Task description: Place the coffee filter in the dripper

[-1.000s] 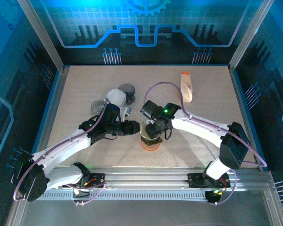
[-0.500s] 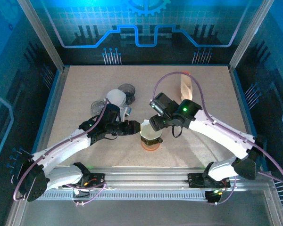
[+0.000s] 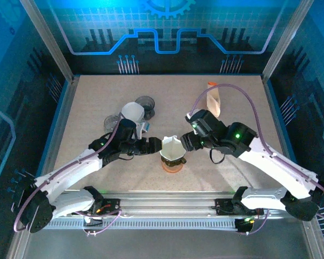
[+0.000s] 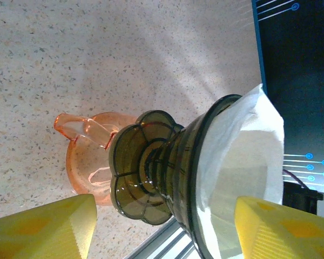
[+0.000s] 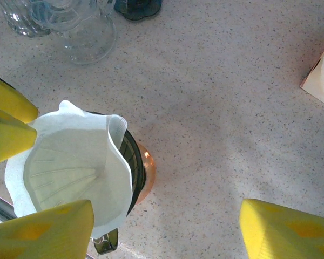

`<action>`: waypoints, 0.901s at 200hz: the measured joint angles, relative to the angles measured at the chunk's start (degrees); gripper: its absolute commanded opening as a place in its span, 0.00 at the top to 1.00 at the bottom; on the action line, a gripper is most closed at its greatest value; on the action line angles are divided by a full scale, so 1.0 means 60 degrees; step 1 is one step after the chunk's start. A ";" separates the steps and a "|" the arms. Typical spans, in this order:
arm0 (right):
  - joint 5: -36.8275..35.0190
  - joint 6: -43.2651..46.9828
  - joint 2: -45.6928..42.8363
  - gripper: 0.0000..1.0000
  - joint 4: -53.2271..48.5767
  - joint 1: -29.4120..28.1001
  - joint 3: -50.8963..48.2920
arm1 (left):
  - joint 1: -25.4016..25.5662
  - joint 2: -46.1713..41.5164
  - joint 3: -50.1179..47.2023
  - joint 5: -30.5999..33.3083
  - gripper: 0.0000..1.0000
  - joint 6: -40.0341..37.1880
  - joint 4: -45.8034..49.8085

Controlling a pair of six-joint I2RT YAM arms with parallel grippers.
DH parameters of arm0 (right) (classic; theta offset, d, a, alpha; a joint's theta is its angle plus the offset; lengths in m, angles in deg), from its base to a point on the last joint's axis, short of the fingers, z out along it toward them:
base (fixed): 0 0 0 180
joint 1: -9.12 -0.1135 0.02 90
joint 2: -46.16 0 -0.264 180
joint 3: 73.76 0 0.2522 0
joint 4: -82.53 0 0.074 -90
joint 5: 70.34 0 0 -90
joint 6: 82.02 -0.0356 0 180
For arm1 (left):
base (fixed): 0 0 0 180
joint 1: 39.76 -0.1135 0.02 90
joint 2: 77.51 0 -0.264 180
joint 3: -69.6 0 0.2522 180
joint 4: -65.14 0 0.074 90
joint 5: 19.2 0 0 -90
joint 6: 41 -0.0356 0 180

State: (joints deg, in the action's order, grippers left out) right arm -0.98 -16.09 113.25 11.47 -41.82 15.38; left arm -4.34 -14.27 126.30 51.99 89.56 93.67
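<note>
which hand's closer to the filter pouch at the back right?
Right. The right hand sits by the dripper, with the pouch behind it toward the back edge. The left hand is across the dripper, farther off.

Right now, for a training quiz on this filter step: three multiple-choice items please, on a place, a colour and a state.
1. Where is the paper filter? A) in the dripper B) on the table C) in the bag
2. What colour is the jug under the dripper? A) blue B) orange C) green
3. How is the right gripper? A) shut on the filter B) shut, empty C) open

A: the filter lines the dripper's cone. B: orange glass shows below it. C: its jaws stand wide apart.
</note>
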 measured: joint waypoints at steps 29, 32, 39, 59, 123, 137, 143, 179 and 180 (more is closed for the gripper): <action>-0.0076 -0.0025 -0.0444 0.26 0.0168 0.0004 -0.0328 | 0.0000 -0.0248 0.0004 0.0036 0.26 0.0004 0.0007; -0.0076 -0.0029 -0.0481 0.26 0.0175 0.0000 -0.0353 | 0.0000 -0.0280 0.0004 0.0058 0.25 0.0004 0.0018; -0.0113 -0.0029 -0.0594 0.26 0.0229 0.0004 -0.0415 | 0.0000 -0.0375 0.0004 0.0102 0.24 0.0000 0.0051; -0.0270 -0.0029 -0.0958 0.24 0.0382 0.0004 -0.0645 | 0.0000 -0.0718 0.0004 0.0251 0.22 0.0004 0.0193; -0.0525 -0.0135 -0.2342 0.20 0.0951 0.0004 -0.2142 | 0.0000 -0.2229 -0.0044 0.1155 0.14 -0.0025 0.0776; -0.0433 -0.0168 -0.2608 0.19 0.1002 0.0011 -0.2572 | 0.0000 -0.2524 -0.0270 0.1362 0.13 -0.0007 0.0871; -0.0372 -0.0189 -0.2692 0.20 0.0998 0.0015 -0.2739 | 0.0000 -0.2648 -0.0408 0.1435 0.13 0.0004 0.0954; 0.0135 -0.0401 -0.2918 0.22 0.1184 0.0033 -0.3850 | 0.0000 -0.3100 -0.1290 0.1610 0.17 0.0226 0.1592; 0.0146 -0.0408 -0.2925 0.22 0.1184 0.0033 -0.3880 | 0.0000 -0.3100 -0.1304 0.1610 0.17 0.0237 0.1606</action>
State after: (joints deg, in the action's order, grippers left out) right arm -0.11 -18.54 95.70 18.57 -41.62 -7.90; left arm -4.34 -32.87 118.48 61.65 90.98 103.30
